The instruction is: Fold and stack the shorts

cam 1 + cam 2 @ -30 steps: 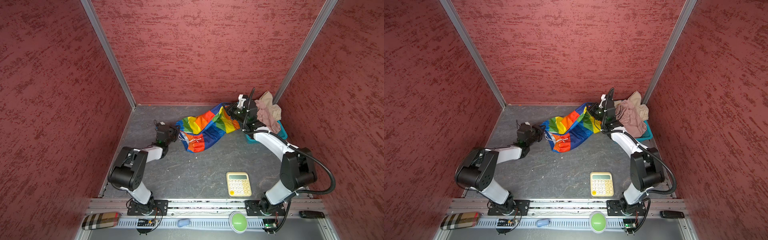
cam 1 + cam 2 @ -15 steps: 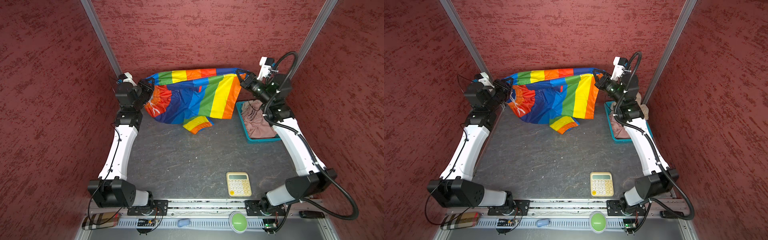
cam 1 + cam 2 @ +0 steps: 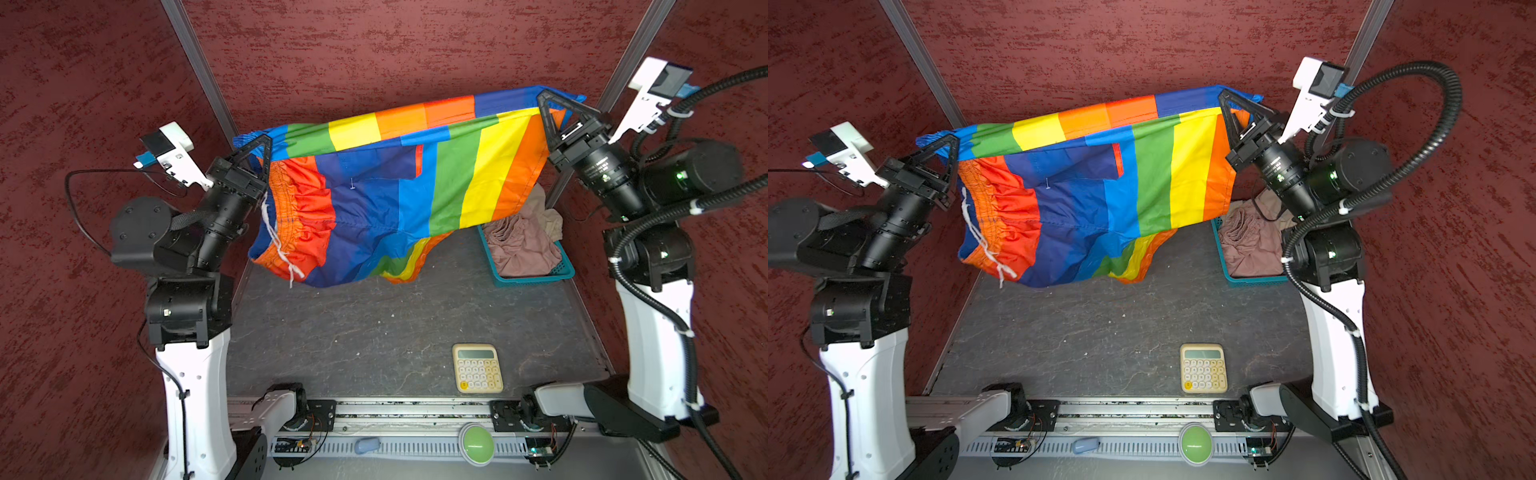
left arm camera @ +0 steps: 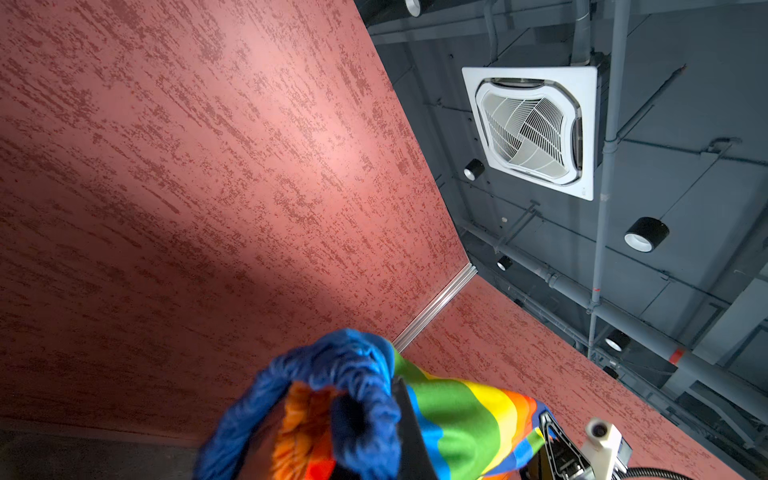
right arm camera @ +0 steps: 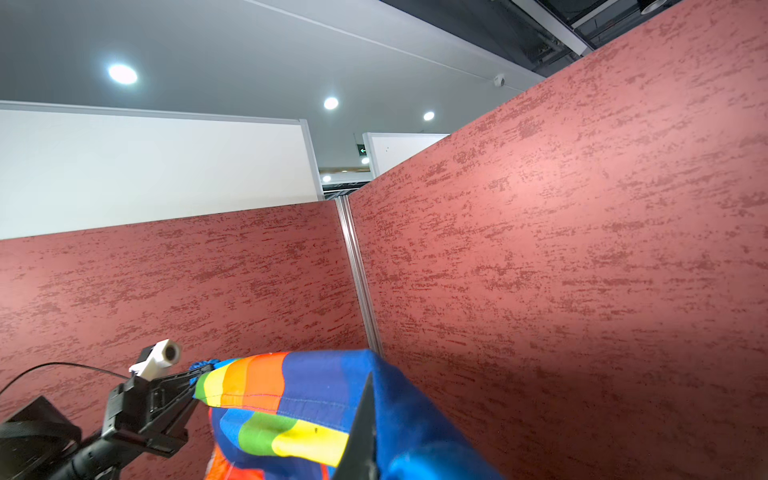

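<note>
Table point(image 3: 374, 332): dark mat, bare through the middle. I judge that the best place to lay the cloth, short of the near-right corner.
Rainbow shorts point(image 3: 374, 199): held in the air over the far edge, stretched sideways between both arms. The gathered waist and white drawstring point(image 3: 276, 237) hang at the left end, the leg hems at the right. The step in hand looks like spreading them flat before the fold. Keep the top edge taut and level and lower both ends together. Let the hanging edge touch first, then lay the rest down away from it so no crease is trapped.
Basket point(image 3: 536, 280): teal, in the far-right corner, holding the pink shorts point(image 3: 519, 245) and beige shorts point(image 3: 548, 216), both unfolded.
Left gripper point(image 3: 266, 141): pinched tight on the blue waist corner.
Right gripper point(image 3: 542, 99): pinched tight on the upper hem corner.
Calculator point(image 3: 478, 368): near edge, right of middle. Keep the cloth off it.
</note>
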Available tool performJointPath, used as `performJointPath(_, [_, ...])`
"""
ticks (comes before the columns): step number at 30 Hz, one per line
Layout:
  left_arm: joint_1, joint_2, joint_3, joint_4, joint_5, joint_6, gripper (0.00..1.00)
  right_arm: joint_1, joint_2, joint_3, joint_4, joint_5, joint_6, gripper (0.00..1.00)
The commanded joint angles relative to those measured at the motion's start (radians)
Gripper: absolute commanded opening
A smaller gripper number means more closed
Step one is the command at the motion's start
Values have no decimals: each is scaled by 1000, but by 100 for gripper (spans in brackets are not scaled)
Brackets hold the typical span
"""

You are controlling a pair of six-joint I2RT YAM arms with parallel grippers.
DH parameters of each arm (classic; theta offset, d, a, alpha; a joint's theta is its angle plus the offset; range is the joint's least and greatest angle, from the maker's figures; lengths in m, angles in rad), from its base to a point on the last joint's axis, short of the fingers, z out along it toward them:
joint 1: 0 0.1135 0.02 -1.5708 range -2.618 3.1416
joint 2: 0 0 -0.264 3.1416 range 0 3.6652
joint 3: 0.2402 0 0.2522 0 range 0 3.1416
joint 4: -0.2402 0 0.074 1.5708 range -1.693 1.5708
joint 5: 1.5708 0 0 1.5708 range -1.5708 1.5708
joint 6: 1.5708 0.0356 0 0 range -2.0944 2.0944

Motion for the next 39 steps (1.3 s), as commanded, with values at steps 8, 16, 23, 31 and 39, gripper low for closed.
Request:
performJointPath(8, [103, 388, -265, -82, 3, 87, 0, -85, 697, 301, -355, -24, 8, 0])
performJointPath(16, [116, 745, -304, -19, 162, 106, 0, -71, 877, 301, -340, 36, -31, 0])
performJointPath(23, [125, 789, -295, -3, 162, 130, 0, -60, 790, 185, -311, 49, -61, 0])
performJointPath(31, [127, 598, -160, -25, 97, 142, 0, -62, 615, 175, -309, 54, -80, 0])
performJointPath(39, [181, 322, 76, -108, 78, 126, 0, -173, 411, 383, -274, -52, 1, 0])
